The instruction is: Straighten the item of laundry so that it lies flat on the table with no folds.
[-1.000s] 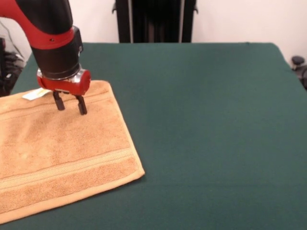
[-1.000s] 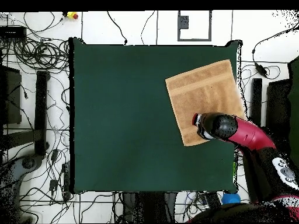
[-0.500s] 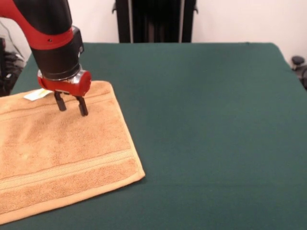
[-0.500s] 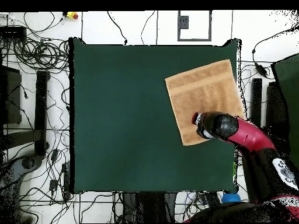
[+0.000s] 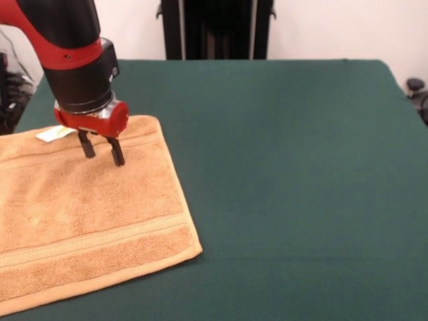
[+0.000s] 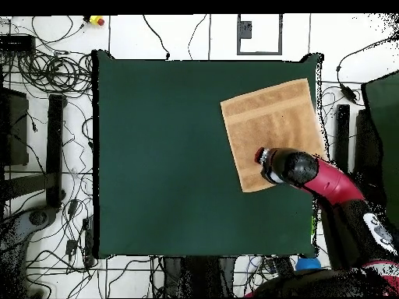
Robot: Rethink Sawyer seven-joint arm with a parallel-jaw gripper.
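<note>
The orange-tan towel (image 5: 87,214) already lay spread flat, seemingly fold-free, at the green table's (image 5: 287,167) eight o'clock in the front view, the gripper (image 5: 102,148) released and empty above its far band, leaving little undone.

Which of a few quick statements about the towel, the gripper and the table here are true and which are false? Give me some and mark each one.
1. The towel lies spread out with no fold showing. True.
2. The gripper is shut on a pinch of towel. False: its fingers stand apart with nothing between them, over the towel near its far edge.
3. The towel sits in the middle of the table. False: the overhead view shows it by one corner.
4. A small white care label sticks out at the towel's far edge. True.
5. A second cloth lies on the table. False: only the one towel is there.
</note>
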